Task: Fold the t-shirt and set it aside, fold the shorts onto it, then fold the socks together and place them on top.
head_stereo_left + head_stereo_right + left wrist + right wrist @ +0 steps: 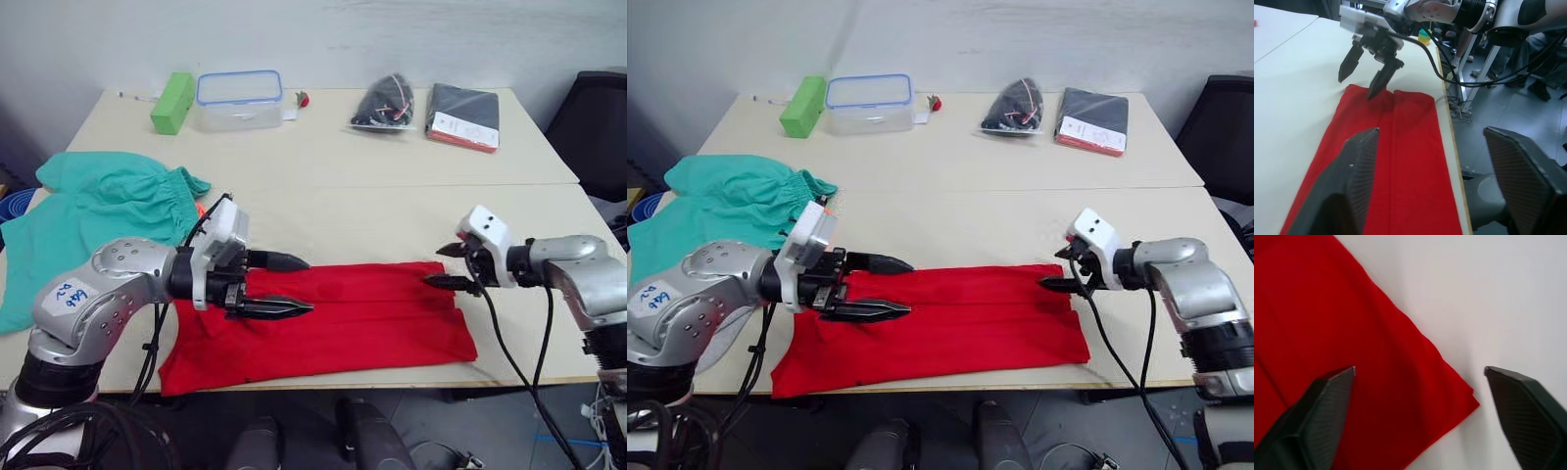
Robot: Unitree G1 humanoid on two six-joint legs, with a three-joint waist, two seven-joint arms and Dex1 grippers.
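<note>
Both end effectors, left (286, 284) and right (447, 265), hover wide open and empty over the ends of the t-shirt (362, 318), a long band at the tabletop's (353, 176) near edge, so next likely comes pinching one end and folding across.

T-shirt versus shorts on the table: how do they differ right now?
The t-shirt is red and lies folded into a long flat strip near the front edge, between the left gripper and right gripper, both with open jaws. The shorts are teal, loosely bunched and unfolded at the robot's left. Both rest on the same table, ungripped.
</note>
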